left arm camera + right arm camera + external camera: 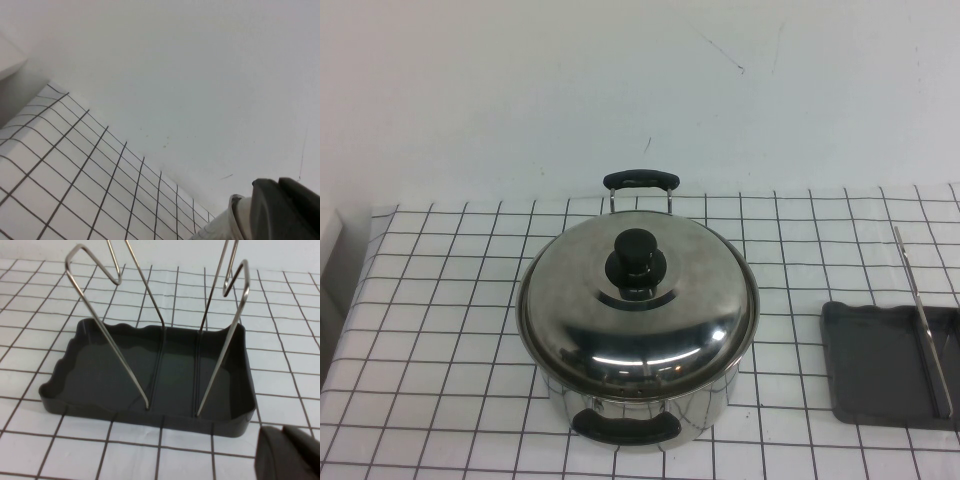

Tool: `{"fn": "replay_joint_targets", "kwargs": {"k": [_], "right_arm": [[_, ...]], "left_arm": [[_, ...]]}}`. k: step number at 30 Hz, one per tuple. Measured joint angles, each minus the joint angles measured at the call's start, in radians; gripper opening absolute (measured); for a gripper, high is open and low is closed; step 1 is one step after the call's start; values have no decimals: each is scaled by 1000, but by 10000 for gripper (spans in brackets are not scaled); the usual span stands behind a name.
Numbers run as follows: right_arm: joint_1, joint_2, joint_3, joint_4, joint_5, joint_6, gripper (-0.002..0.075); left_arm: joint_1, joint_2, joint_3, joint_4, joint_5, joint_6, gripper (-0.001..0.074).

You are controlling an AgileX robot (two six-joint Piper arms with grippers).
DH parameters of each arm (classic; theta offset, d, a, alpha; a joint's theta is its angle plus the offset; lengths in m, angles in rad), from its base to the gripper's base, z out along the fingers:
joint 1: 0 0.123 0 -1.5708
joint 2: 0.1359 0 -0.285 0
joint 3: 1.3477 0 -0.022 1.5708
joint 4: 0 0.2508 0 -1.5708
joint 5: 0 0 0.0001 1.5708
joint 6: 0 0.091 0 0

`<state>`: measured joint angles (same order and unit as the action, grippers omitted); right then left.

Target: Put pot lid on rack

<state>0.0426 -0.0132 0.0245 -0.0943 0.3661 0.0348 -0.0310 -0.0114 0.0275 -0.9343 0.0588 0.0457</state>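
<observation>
Right wrist view: right end effector [287, 455] hanging just beside the rack [160, 375], grip state impossible to tell. Left end effector [285, 210] hanging over the worktop [440, 330], grip likewise unreadable. Lid [638, 300] is sitting on the pot [640, 415], left of the rack.

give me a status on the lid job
Neither end effector over the table in the high view; fingers unreadable. Lid on the pot, untouched. Rack to the pot's right, nothing in it, path between clear.
</observation>
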Motion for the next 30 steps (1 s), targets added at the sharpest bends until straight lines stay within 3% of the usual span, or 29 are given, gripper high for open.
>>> {"fn": "replay_joint_targets", "kwargs": {"k": [7, 12, 20, 30], "right_arm": [[0, 0, 0, 0, 0, 0, -3], [0, 0, 0, 0, 0, 0, -3], [0, 0, 0, 0, 0, 0, -3], [0, 0, 0, 0, 0, 0, -3]], "left_arm": [[0, 0, 0, 19, 10, 34, -3], [0, 53, -132, 118, 164, 253, -3], [0, 327, -372, 133, 314, 609, -3], [0, 579, -452, -181, 396, 1062, -3]]}}
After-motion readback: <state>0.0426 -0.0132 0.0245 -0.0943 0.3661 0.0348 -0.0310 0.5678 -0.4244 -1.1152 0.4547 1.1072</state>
